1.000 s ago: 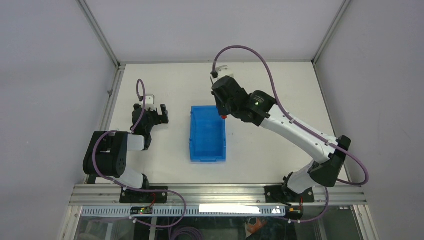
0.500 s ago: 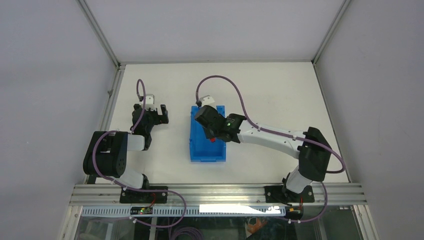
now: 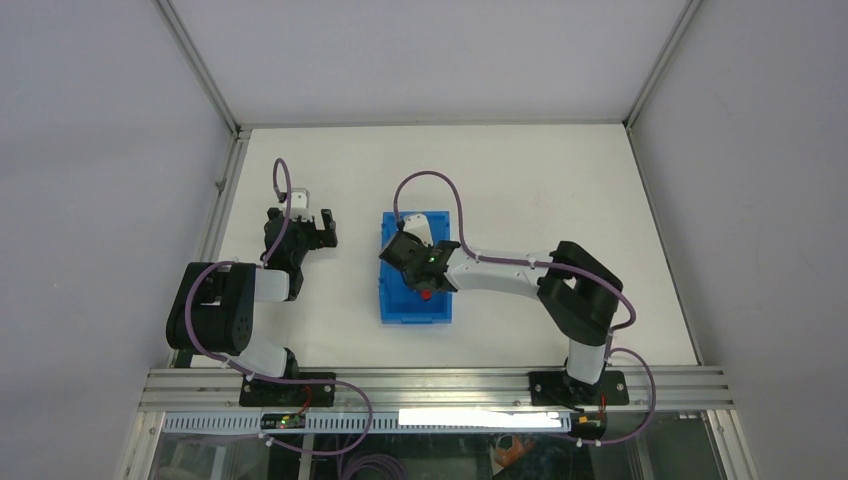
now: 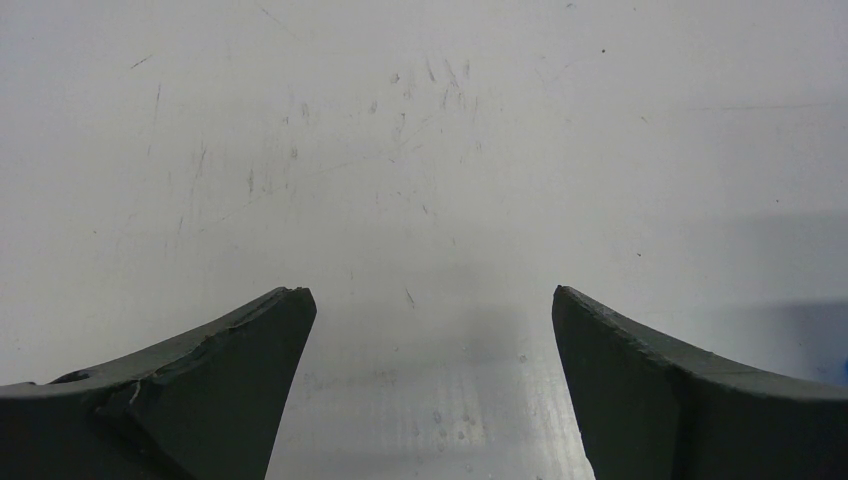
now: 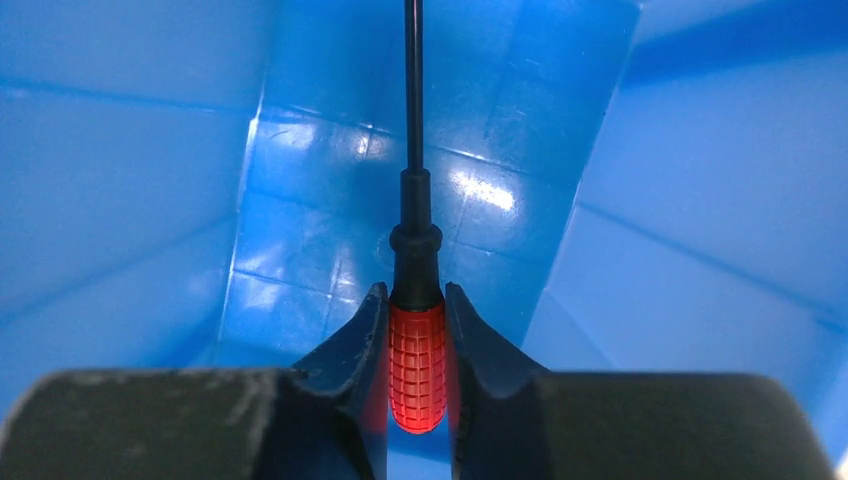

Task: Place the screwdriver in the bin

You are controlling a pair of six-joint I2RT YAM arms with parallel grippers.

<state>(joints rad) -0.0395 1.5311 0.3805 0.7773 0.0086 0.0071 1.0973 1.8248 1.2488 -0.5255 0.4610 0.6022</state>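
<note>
Down inside the bin (image 5: 120,150), the right gripper (image 5: 417,300) pinches the screwdriver (image 5: 416,370) by its red handle. Better to lower a touch, then release gently. Left gripper (image 4: 430,295) idles, jaws wide apart.

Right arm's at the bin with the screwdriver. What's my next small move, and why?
Probably open the right gripper and let go: it clamps the screwdriver by its red handle, low inside the bin, with blue walls on both sides.
</note>
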